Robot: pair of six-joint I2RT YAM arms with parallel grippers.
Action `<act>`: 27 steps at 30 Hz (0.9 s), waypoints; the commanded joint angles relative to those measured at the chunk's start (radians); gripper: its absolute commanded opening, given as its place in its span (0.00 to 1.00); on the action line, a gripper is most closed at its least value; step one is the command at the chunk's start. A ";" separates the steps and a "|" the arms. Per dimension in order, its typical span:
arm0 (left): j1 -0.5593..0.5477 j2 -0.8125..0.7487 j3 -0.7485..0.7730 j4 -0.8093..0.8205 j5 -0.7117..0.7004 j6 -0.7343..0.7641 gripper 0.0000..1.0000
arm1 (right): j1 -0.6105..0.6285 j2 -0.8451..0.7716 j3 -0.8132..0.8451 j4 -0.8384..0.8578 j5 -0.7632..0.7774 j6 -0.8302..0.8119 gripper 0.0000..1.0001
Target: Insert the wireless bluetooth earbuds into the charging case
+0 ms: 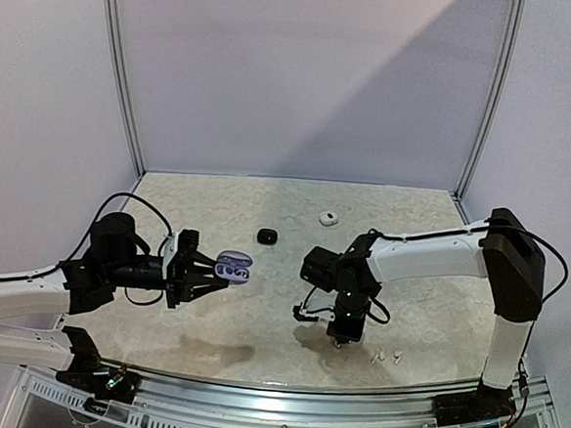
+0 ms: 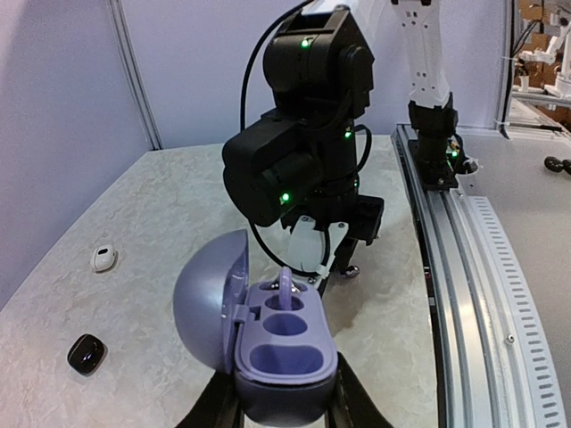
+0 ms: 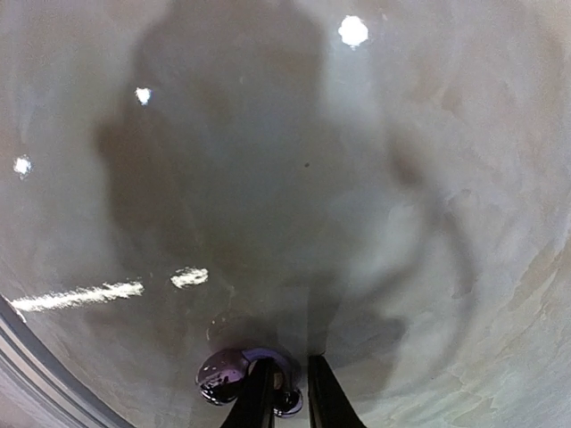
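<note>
Right, from above: beige marbled table (image 1: 218, 204), pale walls. My left pincer (image 1: 218, 270) is clamped on the purple charging case (image 1: 234, 265); my right pincer (image 1: 339, 341) points down at the table, white stemmed earbuds (image 1: 385, 357) nearby. Left wrist: case lid swung open leftward, sockets up. Right wrist: fingers (image 3: 257, 401) barely apart, a glossy dark purplish earbud (image 3: 223, 374) on the table against them. Pinched or not, I can't tell.
</note>
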 commanded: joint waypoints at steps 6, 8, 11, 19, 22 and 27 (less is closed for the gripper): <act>-0.011 -0.008 0.006 -0.019 -0.012 0.018 0.00 | -0.004 0.084 0.024 -0.051 0.072 0.234 0.08; -0.012 -0.007 0.008 -0.020 -0.012 0.022 0.00 | -0.004 0.083 0.050 -0.051 0.072 0.248 0.07; -0.013 -0.006 0.010 -0.023 -0.013 0.025 0.00 | -0.003 0.075 0.084 -0.053 0.073 0.266 0.07; -0.014 -0.008 0.010 -0.024 -0.015 0.031 0.00 | -0.030 0.045 0.136 -0.060 0.107 0.290 0.10; -0.017 -0.014 0.007 -0.028 -0.016 0.031 0.00 | -0.046 0.037 0.142 -0.049 0.111 0.329 0.10; -0.017 -0.019 0.007 -0.036 -0.021 0.032 0.00 | -0.057 0.033 0.142 -0.062 0.094 0.351 0.16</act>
